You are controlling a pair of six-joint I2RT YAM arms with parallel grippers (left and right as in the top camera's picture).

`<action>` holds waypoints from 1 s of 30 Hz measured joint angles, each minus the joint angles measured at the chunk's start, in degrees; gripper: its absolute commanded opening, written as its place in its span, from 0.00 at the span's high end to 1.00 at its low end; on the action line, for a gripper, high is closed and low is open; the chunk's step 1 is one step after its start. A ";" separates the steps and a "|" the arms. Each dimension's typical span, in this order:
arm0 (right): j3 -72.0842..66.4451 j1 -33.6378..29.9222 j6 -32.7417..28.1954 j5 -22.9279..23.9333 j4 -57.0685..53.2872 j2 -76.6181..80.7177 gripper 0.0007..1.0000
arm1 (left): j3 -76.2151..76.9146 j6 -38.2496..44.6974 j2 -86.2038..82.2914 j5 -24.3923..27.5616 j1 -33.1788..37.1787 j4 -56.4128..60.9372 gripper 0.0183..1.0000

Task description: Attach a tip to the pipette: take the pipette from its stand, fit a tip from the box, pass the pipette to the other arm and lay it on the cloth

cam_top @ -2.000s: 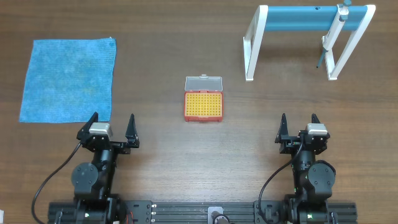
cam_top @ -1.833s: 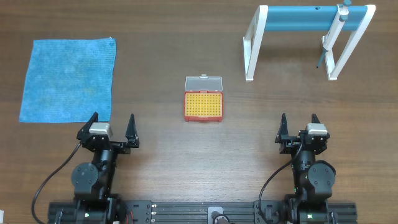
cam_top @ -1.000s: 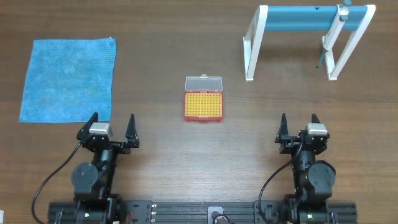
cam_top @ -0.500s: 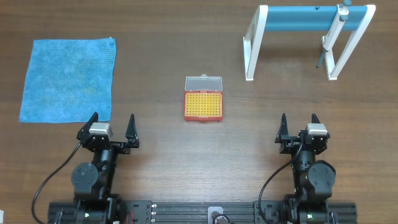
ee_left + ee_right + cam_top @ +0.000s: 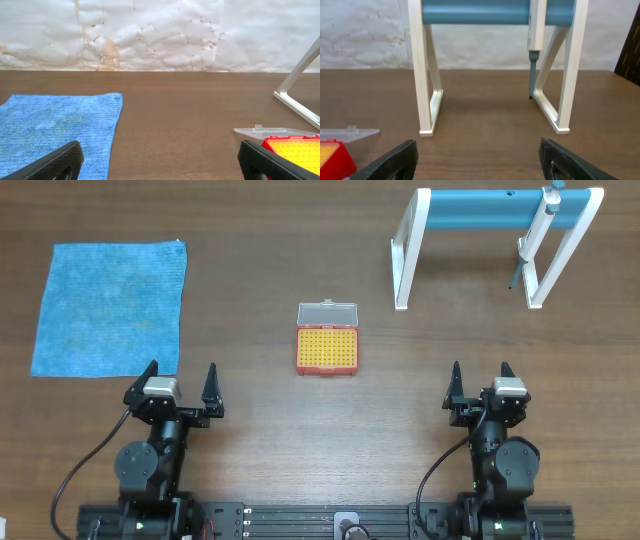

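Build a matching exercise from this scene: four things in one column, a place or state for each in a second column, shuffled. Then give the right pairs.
Column one
1. pipette
2. tip box
3. cloth
4. left gripper

Column two
a. lies flat at the far left
b. hangs on the stand at the far right
c. open and empty, near its arm's base
d. lid open, in the middle of the table

Pairs: 1-b, 2-d, 3-a, 4-c
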 measured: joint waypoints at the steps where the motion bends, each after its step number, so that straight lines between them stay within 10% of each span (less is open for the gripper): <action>1: 2.01 -0.44 0.00 -0.02 -0.57 4.20 0.20 | 0.02 0.00 0.00 0.00 0.00 -0.02 0.00; 11: 39.10 -13.94 -6.91 -1.46 -14.49 42.77 0.20 | 0.02 0.00 -0.11 0.02 0.00 -0.02 0.00; 18: 47.63 -29.03 -18.56 -29.35 -5.01 66.47 0.20 | 0.02 0.00 -0.11 0.07 0.00 -0.02 0.00; 30: 51.39 -27.02 -14.64 -40.09 18.45 85.24 0.20 | 0.02 0.00 -0.11 0.22 0.00 0.00 0.00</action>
